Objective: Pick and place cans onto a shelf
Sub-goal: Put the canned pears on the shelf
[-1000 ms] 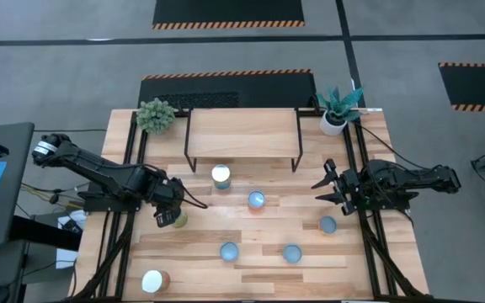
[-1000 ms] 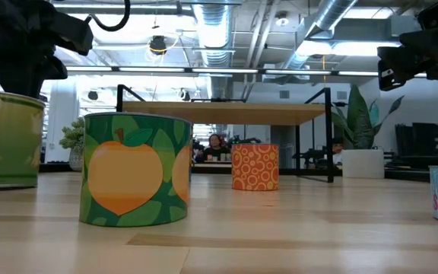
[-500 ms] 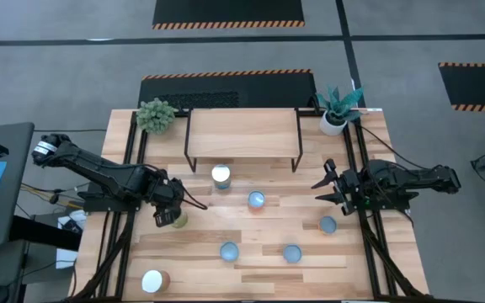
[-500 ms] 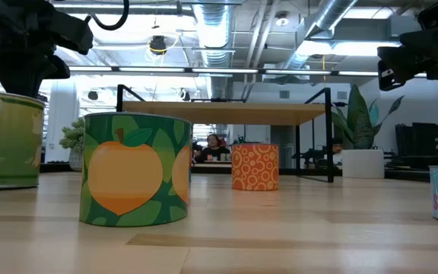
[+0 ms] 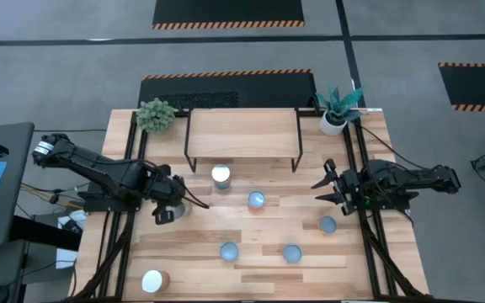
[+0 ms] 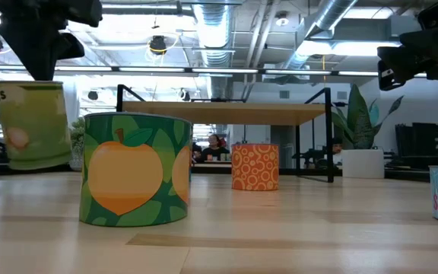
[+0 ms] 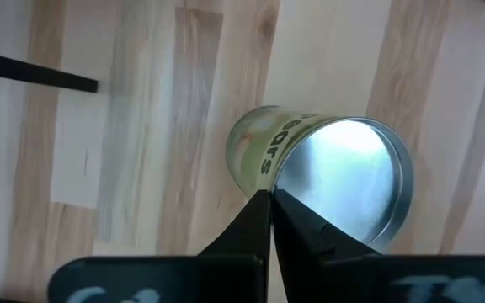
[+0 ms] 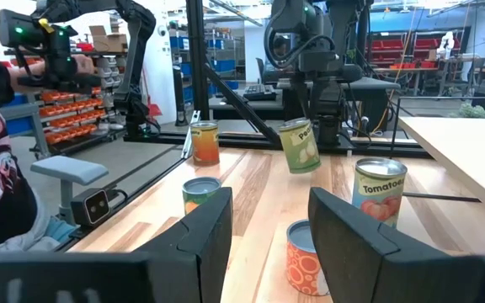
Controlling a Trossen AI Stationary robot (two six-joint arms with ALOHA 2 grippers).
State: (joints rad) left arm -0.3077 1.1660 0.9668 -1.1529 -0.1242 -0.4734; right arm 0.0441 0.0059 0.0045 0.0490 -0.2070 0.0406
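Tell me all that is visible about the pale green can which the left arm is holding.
The pale green cylindrical tin can has a shiny silver metal top and a paper label with dark lettering and a pale round fruit picture. The left hand, shut, pinches its top rim. The can hangs slightly tilted, lifted clear of the striped wooden tabletop, touching nothing else.

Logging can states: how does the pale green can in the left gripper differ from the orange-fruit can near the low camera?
The pale green can hangs tilted above the table; the orange-fruit can stands upright on it. The left gripper grips the first; nothing touches the second. Both are labelled tins.
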